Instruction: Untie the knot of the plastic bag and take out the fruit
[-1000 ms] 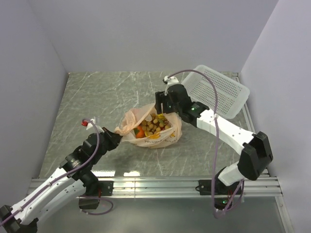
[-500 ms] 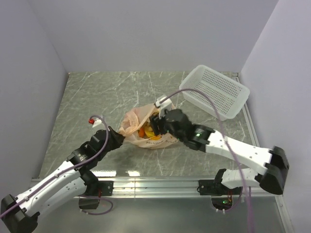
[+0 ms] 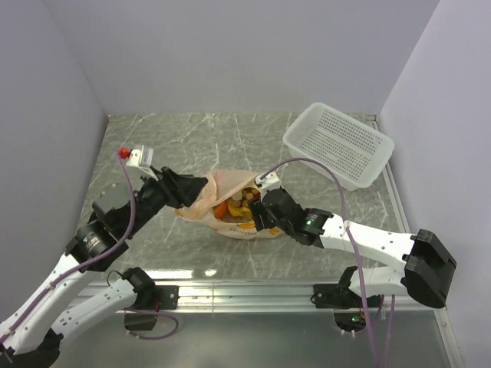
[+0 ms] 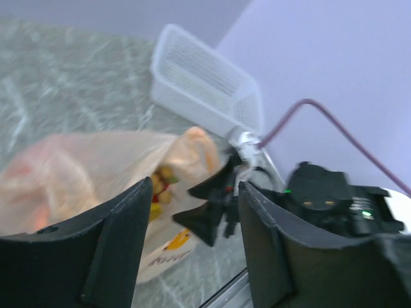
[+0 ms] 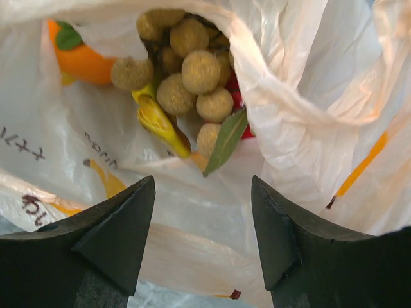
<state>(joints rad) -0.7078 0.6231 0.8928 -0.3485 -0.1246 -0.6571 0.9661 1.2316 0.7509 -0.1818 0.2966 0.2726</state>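
close by fruit (image 5: 192, 83), right gripper (image 5: 203, 181) agape

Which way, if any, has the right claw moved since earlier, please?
Yes: the right claw moved toward the aluminium rail, away from the white perforated basket.

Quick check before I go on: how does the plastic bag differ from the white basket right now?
The plastic bag is thin, crinkled, translucent peach; the white basket is rigid and perforated. The bag's mouth gapes with fruit inside; no fruit shows in the basket. The bag lies mid-way across the table; the basket sits at its far right corner. Both are open-topped containers.
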